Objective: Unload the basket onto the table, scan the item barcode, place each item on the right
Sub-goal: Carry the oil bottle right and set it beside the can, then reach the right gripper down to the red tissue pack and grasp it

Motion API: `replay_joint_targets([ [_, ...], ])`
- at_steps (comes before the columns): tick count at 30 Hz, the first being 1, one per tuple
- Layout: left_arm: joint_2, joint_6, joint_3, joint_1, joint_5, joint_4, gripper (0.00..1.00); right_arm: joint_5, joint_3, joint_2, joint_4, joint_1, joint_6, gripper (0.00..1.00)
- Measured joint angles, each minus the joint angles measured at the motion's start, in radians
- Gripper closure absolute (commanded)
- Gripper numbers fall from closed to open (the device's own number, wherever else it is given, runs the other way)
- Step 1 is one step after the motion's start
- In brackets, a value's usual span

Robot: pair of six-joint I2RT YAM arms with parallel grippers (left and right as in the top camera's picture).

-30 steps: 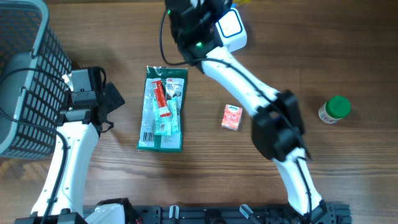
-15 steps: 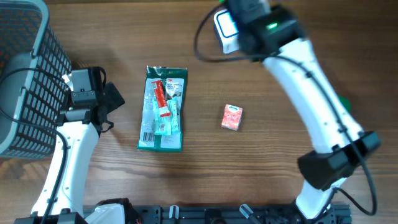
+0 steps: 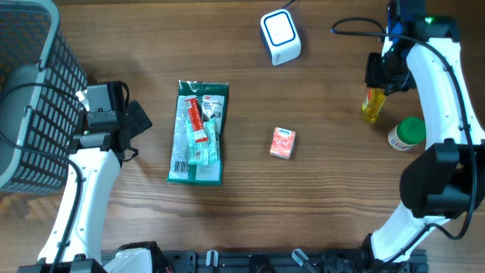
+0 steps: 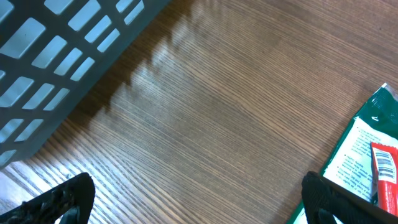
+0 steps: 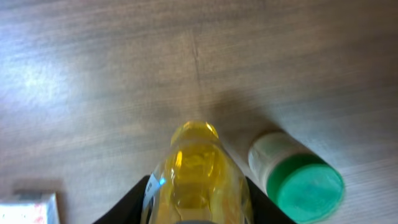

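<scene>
Right gripper point(image 3: 377, 85) is clamped on the yellow bottle point(image 5: 196, 168) at the far right, just beside a green-capped jar point(image 3: 407, 134) and well apart from the white scanner point(image 3: 280, 36). Left gripper point(image 4: 196, 208) stands wide with nothing in it, near the basket point(image 3: 30, 91).

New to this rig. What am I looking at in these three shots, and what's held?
Two robot arms at a wooden table. The wide shot looks down from overhead; the other two come from a camera on each wrist. Lying there: a grey basket, a green packet, a small pink box, a green-capped jar and a white scanner. The right arm holds a yellow bottle in its jaws, beside the jar. The left arm is near the basket, jaws open and empty.
</scene>
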Motion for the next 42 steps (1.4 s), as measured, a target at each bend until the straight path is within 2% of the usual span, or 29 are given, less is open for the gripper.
replay_joint_targets([
  [5,0.0,0.0,0.0,0.0,0.0,0.0,0.0,0.011,-0.108,0.0,0.104,-0.027,0.003,0.75],
  [9,0.0,0.0,0.0,0.0,0.0,0.0,0.0,0.03,-0.129,0.0,0.111,-0.044,0.007,0.65],
  [10,0.0,0.0,0.0,0.0,0.0,0.0,0.0,0.032,-0.129,0.0,0.112,-0.046,0.01,0.4],
  [11,0.0,0.0,0.0,0.0,0.0,0.0,0.0,0.032,-0.129,0.0,0.111,-0.047,0.012,0.3],
  [14,0.0,0.0,0.0,0.0,0.0,0.0,0.0,0.035,-0.129,0.0,0.112,-0.047,0.019,0.28],
  [16,0.0,0.0,0.0,0.0,0.0,0.0,0.0,0.035,-0.129,0.0,0.112,-0.047,0.02,0.17],
  [24,0.0,0.0,0.0,0.0,0.0,0.0,0.0,0.039,-0.124,0.0,0.115,-0.047,0.016,0.16],
  [30,0.0,0.0,0.0,0.0,0.0,0.0,0.0,0.03,-0.027,-0.038,0.112,-0.017,0.006,0.16],
  [37,0.0,0.0,0.0,0.0,0.0,0.0,0.0,-0.198,0.006,-0.122,0.127,0.141,0.002,0.16],
  [42,0.0,0.0,0.0,0.0,0.0,0.0,0.0,-0.269,-0.071,-0.122,0.152,0.266,0.052,0.16],
])
